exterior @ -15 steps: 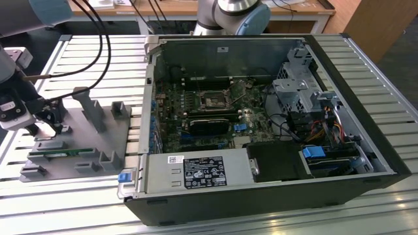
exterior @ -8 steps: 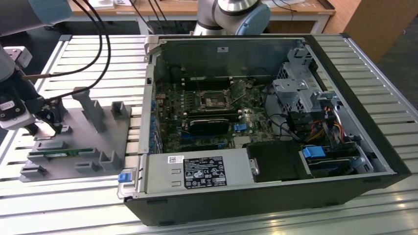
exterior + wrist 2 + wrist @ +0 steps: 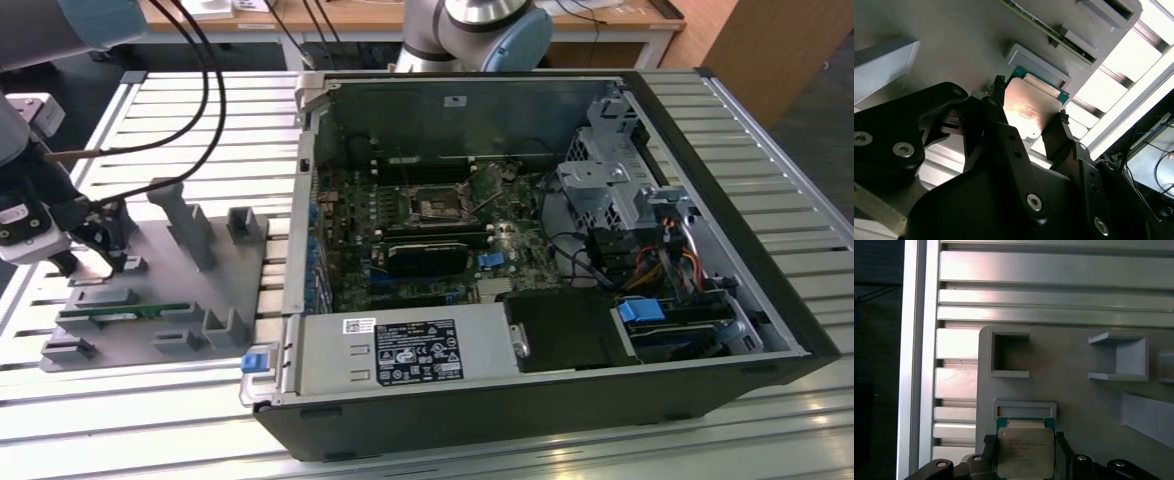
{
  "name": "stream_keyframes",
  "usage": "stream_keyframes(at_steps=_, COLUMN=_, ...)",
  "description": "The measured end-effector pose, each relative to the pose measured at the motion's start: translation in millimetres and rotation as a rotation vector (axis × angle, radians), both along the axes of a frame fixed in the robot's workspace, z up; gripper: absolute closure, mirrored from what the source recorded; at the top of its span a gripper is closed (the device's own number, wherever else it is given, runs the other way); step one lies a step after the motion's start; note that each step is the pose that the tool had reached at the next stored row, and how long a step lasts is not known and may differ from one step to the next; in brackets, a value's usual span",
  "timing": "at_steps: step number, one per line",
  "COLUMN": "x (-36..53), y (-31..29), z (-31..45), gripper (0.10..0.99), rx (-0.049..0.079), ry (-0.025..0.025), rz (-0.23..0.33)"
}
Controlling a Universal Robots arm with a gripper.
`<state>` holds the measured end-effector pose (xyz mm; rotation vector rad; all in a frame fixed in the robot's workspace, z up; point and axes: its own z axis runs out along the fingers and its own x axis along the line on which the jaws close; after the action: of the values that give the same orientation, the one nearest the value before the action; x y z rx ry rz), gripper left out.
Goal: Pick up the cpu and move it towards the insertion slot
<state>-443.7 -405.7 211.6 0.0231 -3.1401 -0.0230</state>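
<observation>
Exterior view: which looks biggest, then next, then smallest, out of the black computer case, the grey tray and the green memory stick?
Largest: computer case, by far.
Middle: grey tray.
Smallest: green memory stick, a thin strip on the tray.

Bright light is washing over the slatted table [image 3: 774, 150], burning it out to white in the second wrist view. A warm pinkish glare is blooming on the cpu [image 3: 1029, 107] lid. The computer case [image 3: 467, 110] is shading its own interior, while the grey tray [image 3: 1074, 390] is catching soft, even light.
</observation>
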Motion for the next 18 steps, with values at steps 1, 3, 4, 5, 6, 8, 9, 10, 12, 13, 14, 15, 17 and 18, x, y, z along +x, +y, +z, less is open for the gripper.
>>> stream_keyframes(at_steps=1, x=0.0, y=0.0, z=0.2, gripper=0.541, rx=0.000, ry=0.0000, rz=0.000)
stream_keyframes(at_steps=3, x=0.0, y=0.1, z=0.9, gripper=0.541, rx=0.000, ry=0.0001, rz=0.000)
stream_keyframes(at_steps=4, x=0.0, y=0.2, z=1.3, gripper=0.541, rx=0.000, ry=0.0002, rz=0.000)
stream_keyframes(at_steps=5, x=0.0, y=0.2, z=1.7, gripper=0.541, rx=0.000, ry=0.0001, rz=0.000)
stream_keyframes(at_steps=6, x=0.0, y=0.2, z=2.0, gripper=0.541, rx=0.000, ry=0.0001, rz=0.000)
stream_keyframes(at_steps=8, x=0.0, y=0.3, z=2.6, gripper=0.541, rx=0.000, ry=0.0000, rz=0.000)
stream_keyframes(at_steps=9, x=0.0, y=0.3, z=2.9, gripper=0.541, rx=0.000, ry=0.0000, rz=0.000)
stream_keyframes(at_steps=10, x=0.0, y=0.4, z=3.1, gripper=0.541, rx=0.000, ry=0.0001, rz=0.000)
stream_keyframes(at_steps=12, x=0.0, y=0.4, z=3.5, gripper=0.541, rx=0.000, ry=-0.0001, rz=0.000)
stream_keyframes(at_steps=13, x=0.0, y=0.4, z=3.7, gripper=0.541, rx=0.000, ry=0.0000, rz=0.000)
stream_keyframes(at_steps=14, x=0.0, y=0.4, z=4.0, gripper=0.541, rx=0.000, ry=0.0000, rz=0.000)
stream_keyframes(at_steps=15, x=0.0, y=0.5, z=4.1, gripper=0.541, rx=0.000, ry=0.0000, rz=0.000)
stream_keyframes(at_steps=17, x=0.0, y=0.5, z=4.5, gripper=0.541, rx=0.000, ry=0.0000, rz=0.000)
stream_keyframes(at_steps=18, x=0.0, y=0.6, z=4.6, gripper=0.541, rx=0.000, ry=0.0000, rz=0.000)
